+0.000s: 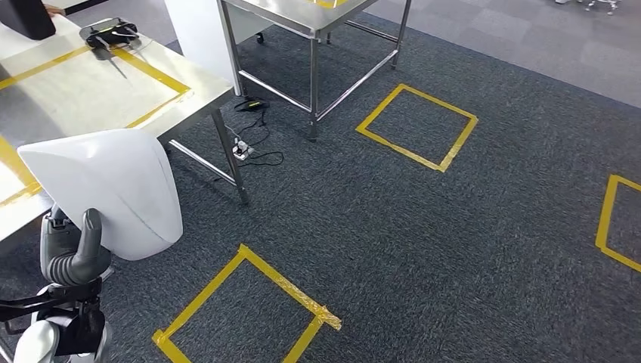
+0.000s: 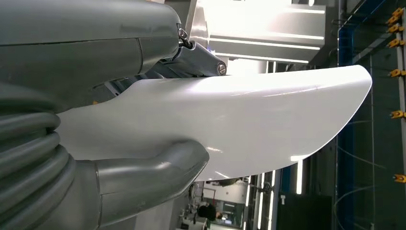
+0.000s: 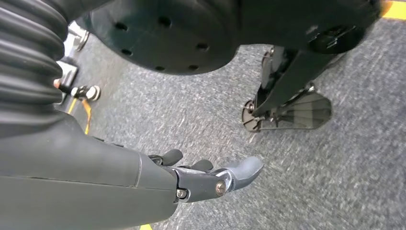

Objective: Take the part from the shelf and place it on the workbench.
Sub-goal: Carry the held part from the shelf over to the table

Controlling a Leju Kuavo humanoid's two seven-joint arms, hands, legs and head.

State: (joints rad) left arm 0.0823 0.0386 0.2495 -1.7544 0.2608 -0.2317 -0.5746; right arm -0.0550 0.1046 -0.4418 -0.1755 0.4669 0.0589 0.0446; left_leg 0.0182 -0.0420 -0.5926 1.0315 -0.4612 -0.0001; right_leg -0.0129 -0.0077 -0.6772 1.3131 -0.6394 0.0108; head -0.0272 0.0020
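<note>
A smooth white curved shell part (image 1: 113,189) is held in my left hand (image 1: 75,257) at the lower left of the head view, over the near edge of the steel workbench (image 1: 83,94). The thumb stands up against the part's lower edge. In the left wrist view the white part (image 2: 249,124) sits between the grey thumb (image 2: 148,177) and the darker fingers (image 2: 191,52). My right hand (image 3: 206,175) hangs over the carpet with its fingers loosely spread and nothing in it.
The workbench carries yellow tape rectangles and a black device (image 1: 109,34) at its far end. A second steel table (image 1: 317,30) stands behind. Yellow tape squares (image 1: 416,125) mark the dark carpet, and cables (image 1: 249,144) lie by the bench leg.
</note>
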